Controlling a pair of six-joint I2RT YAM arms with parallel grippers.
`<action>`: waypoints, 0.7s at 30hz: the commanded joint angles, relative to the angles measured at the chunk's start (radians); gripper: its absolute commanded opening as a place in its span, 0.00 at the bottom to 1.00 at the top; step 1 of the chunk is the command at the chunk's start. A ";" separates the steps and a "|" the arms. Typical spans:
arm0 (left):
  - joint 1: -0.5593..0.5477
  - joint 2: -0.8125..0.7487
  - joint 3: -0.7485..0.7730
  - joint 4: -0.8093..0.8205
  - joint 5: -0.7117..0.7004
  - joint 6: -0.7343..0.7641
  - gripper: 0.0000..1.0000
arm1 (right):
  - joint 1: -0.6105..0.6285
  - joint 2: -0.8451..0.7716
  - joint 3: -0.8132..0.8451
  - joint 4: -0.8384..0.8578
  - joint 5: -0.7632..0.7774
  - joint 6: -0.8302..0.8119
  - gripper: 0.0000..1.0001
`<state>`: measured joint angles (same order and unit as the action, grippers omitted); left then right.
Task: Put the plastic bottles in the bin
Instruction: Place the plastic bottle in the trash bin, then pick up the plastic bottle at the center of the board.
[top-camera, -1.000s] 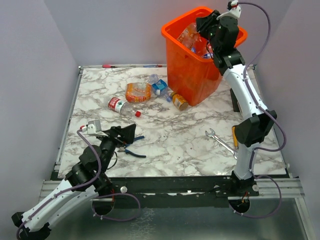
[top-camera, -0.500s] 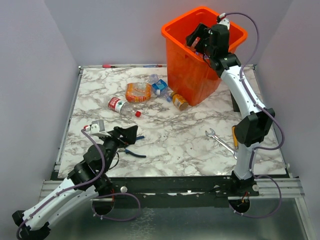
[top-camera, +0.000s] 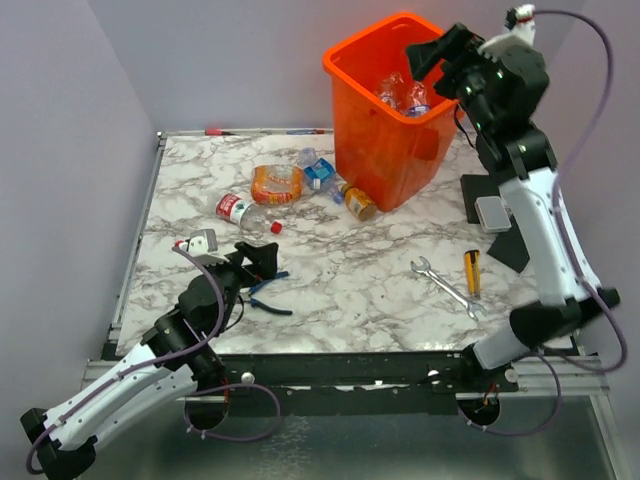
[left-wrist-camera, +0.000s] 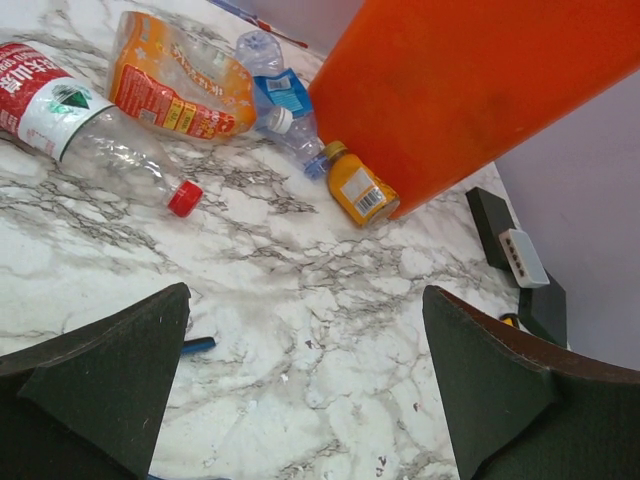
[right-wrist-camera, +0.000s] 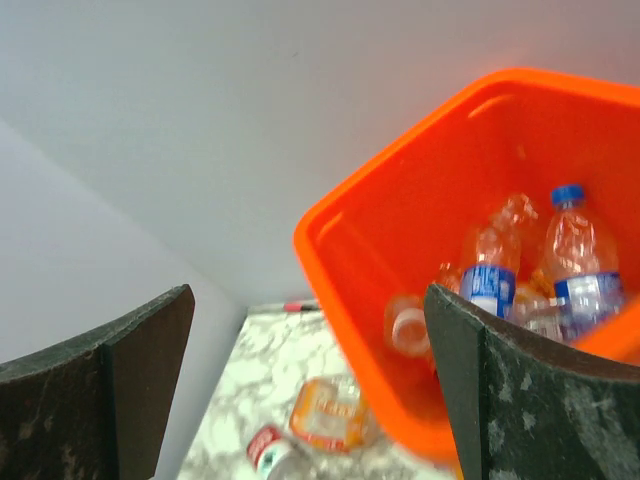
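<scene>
Bin (top-camera: 385, 150) first: orange, upright at the far side of the surface (top-camera: 350, 270), with at least 3 clear bottles (right-wrist-camera: 580, 260) inside. 4 more lie outside near its base: orange-labelled bottle (top-camera: 277, 183), red-labelled bottle (top-camera: 236, 210), blue-labelled bottle (top-camera: 318, 173), small orange bottle (top-camera: 358, 203). My right jaws gape empty above the rim. My left jaws, also wide and empty, are held level, well above the table near the pliers (top-camera: 268, 300).
</scene>
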<state>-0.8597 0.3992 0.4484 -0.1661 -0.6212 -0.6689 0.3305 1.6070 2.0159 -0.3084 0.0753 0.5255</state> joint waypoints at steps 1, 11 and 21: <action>-0.001 0.050 0.034 -0.009 -0.133 -0.001 0.99 | -0.002 -0.288 -0.373 0.210 -0.139 -0.020 0.99; 0.001 0.131 0.087 -0.034 -0.272 0.014 0.99 | -0.002 -0.873 -1.098 0.299 -0.130 0.016 0.99; 0.174 0.495 0.269 -0.111 -0.033 -0.080 0.99 | -0.003 -1.036 -1.579 0.360 -0.186 0.208 0.99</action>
<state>-0.8108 0.7620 0.6701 -0.2108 -0.7952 -0.6731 0.3279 0.5747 0.5510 -0.0116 -0.0498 0.6353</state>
